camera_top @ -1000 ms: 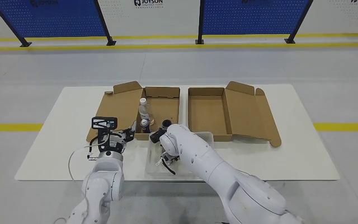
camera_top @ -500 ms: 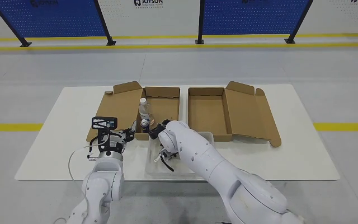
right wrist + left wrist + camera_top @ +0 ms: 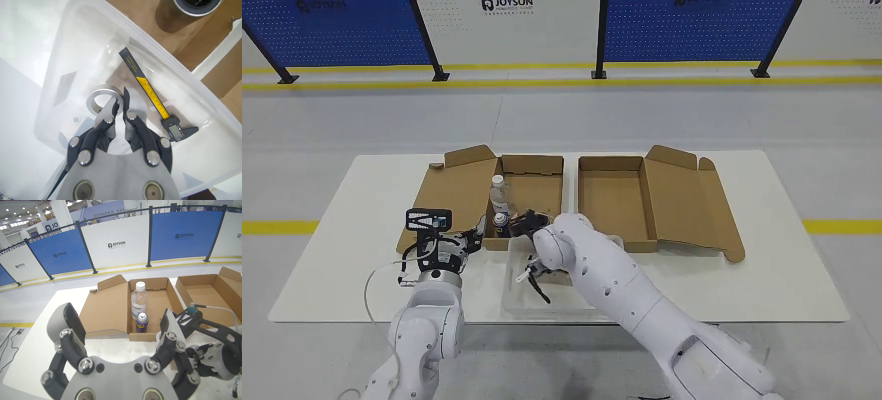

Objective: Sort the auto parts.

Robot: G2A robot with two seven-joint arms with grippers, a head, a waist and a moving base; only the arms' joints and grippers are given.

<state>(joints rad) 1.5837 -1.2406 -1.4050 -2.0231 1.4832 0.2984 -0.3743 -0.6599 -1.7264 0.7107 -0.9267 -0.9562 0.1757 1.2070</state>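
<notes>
My right gripper [image 3: 121,96] is above the clear plastic bin [image 3: 151,43] and shut on the rim of a silver metal ring [image 3: 90,103], one finger inside the ring and one outside. A black and yellow digital caliper [image 3: 149,91] lies in the bin below it. My left gripper [image 3: 119,321] stands open with nothing in it above the table, just in front of the left cardboard box [image 3: 157,298]. That box holds a clear bottle [image 3: 139,302], a blue spray can [image 3: 142,323] and a dark cylinder [image 3: 175,17].
In the top view the bin [image 3: 517,300] sits at the table's near edge, in front of the left box [image 3: 532,190]. The right cardboard box [image 3: 614,205] lies open with its flap spread to the right. The right arm [image 3: 562,250] reaches over the bin, close to my left gripper [image 3: 470,242].
The right arm's wrist has shifted toward the left box and now covers the dark cylinder in the top view. The left arm has kept still.
</notes>
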